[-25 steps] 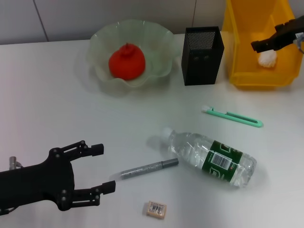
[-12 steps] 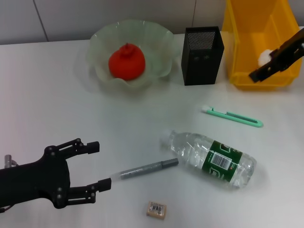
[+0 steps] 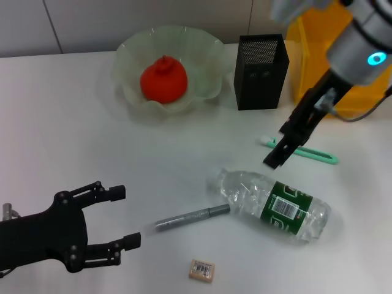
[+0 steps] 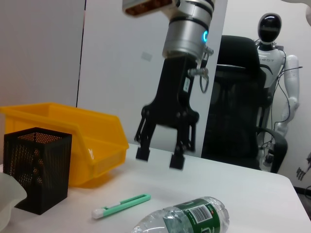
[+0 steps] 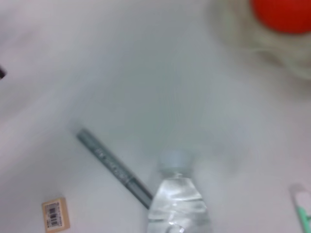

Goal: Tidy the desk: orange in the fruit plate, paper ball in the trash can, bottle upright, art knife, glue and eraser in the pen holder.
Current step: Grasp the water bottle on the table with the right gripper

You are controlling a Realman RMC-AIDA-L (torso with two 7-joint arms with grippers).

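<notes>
The orange [image 3: 162, 78] lies in the fruit plate [image 3: 202, 46]. The bottle [image 3: 275, 205] lies on its side, with its cap toward the plate. My right gripper [image 3: 278, 150] hangs open and empty above the table, between the green art knife [image 3: 300, 151] and the bottle's cap; the left wrist view shows its jaws [image 4: 160, 158] apart. The grey glue stick [image 3: 192, 217] and the eraser [image 3: 201, 270] lie near the front. The pen holder [image 3: 261, 71] stands upright. My right arm partly hides the trash can [image 3: 318, 37]. The paper ball is hidden. My left gripper [image 3: 116, 217] is open at the front left.
The right wrist view shows the bottle's cap [image 5: 174, 160], the glue stick [image 5: 114, 167] and the eraser [image 5: 55, 213] below it. An office chair [image 4: 238, 121] and a white humanoid robot [image 4: 272, 73] stand beyond the table.
My right arm has swung from over the trash can, leaving the paper ball in it, down toward the knife and bottle. My left gripper has drifted back slightly.
</notes>
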